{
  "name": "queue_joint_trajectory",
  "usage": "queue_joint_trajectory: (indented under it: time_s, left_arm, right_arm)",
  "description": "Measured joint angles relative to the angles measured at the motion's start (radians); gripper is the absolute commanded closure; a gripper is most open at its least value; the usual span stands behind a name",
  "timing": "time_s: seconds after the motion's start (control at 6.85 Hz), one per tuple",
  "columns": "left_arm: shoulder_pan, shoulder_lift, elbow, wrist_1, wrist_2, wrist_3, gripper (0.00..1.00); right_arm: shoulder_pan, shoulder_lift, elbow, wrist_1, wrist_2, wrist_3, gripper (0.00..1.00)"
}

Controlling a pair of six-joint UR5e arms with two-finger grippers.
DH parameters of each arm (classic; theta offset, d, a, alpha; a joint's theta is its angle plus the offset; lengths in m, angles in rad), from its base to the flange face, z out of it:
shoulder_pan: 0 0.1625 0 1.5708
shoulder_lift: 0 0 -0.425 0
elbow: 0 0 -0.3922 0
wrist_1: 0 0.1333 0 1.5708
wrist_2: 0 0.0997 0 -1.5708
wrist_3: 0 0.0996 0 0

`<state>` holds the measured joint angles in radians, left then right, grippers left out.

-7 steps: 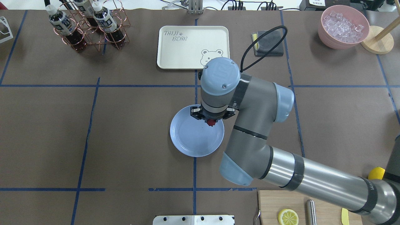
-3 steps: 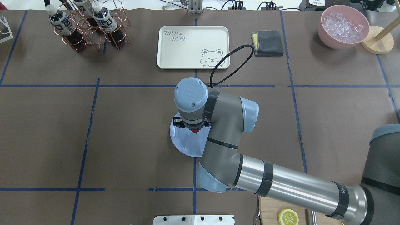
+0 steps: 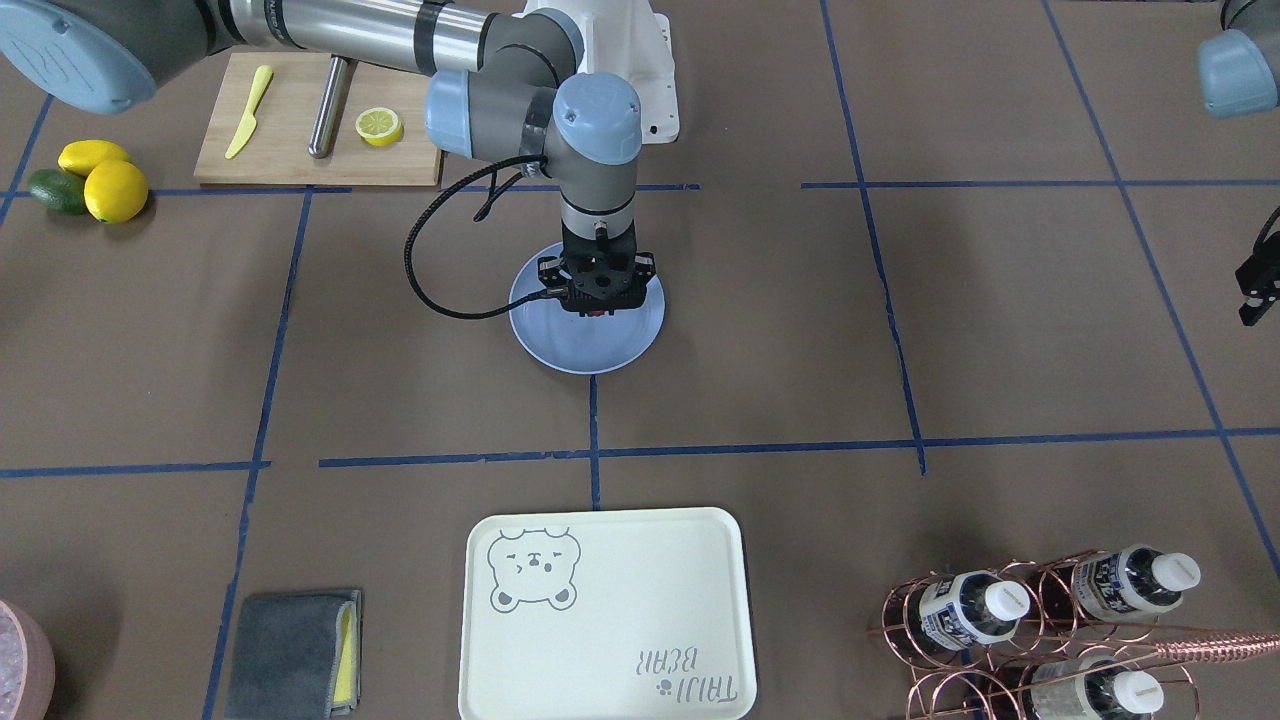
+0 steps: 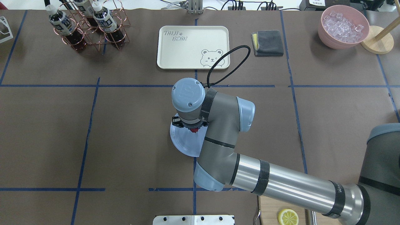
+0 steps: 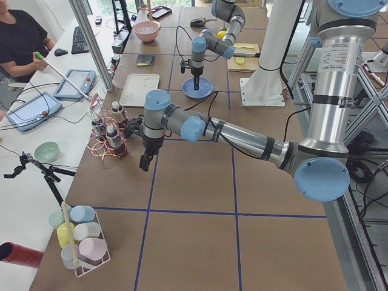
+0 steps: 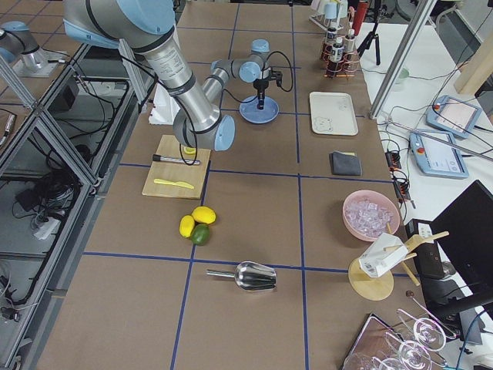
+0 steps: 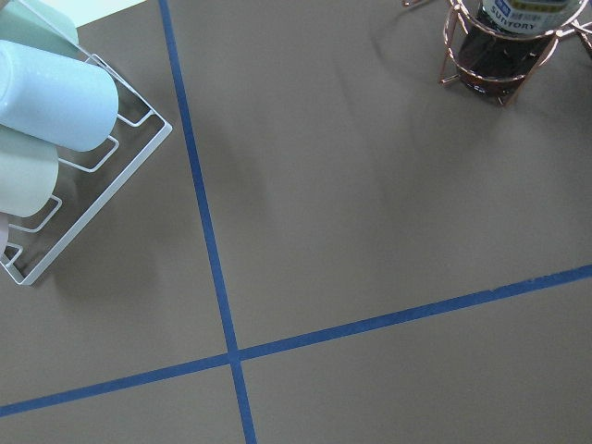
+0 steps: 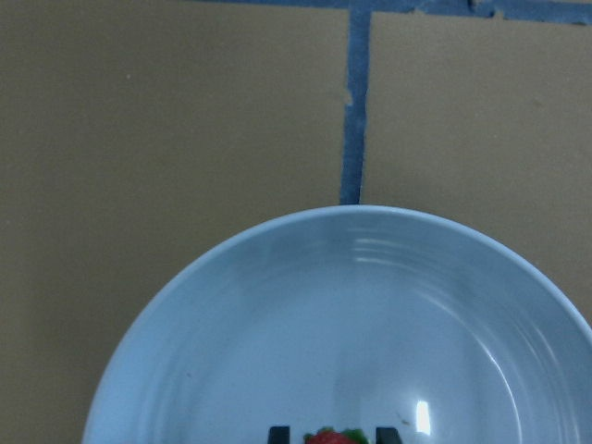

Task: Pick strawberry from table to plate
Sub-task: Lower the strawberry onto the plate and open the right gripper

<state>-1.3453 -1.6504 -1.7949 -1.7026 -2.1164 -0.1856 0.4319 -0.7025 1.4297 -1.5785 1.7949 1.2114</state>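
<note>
The light-blue plate (image 4: 184, 143) lies on the brown paper table (image 4: 125, 131) near its middle. My right gripper (image 4: 190, 124) points straight down over the plate's far part and is shut on the small red strawberry (image 4: 194, 129). From the front, the strawberry (image 3: 600, 313) shows just under the black fingers, low over the plate (image 3: 560, 345). In the right wrist view the strawberry (image 8: 331, 436) sits between two dark fingertips (image 8: 277, 433) above the plate (image 8: 370, 305). My left gripper (image 3: 1250, 305) hangs far off near the bottle rack; whether it is open or shut is unclear.
A cream bear-print tray (image 4: 187, 47) and a grey cloth (image 4: 268, 42) lie beyond the plate. A copper bottle rack (image 4: 87, 28) stands far left and a pink bowl of ice (image 4: 343, 26) far right. A cutting board (image 3: 300, 150), lemons (image 3: 115, 190) and an avocado (image 3: 55, 190) lie by the robot's right.
My right arm has swung left and toward the robot with the strawberry, bringing it from the plate's right rim to over its far part. It has barely moved in the last half second.
</note>
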Motion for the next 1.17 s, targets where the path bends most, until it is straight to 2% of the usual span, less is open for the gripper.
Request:
queue_joint_trajectory:
  time_s: [0.15,0.44,0.58,1.17]
  left_arm:
    - [-0.001,0.0,0.002,-0.001,0.0,0.0,0.0]
    - [-0.001,0.0,0.003,-0.001,0.0,0.0,0.0]
    - [-0.001,0.0,0.004,0.0,0.0,-0.001,0.0]
    - [-0.006,-0.002,0.007,0.0,0.0,-0.001,0.0]
  right_arm:
    - [0.0,-0.001,-0.001,0.0,0.0,0.0,0.83]
    - [0.0,-0.004,-0.003,0.0,0.0,-0.003,0.3]
    - [0.0,-0.006,-0.004,0.0,0.0,-0.006,0.0]
    - [0.006,-0.002,0.003,0.002,0.0,0.001,0.0]
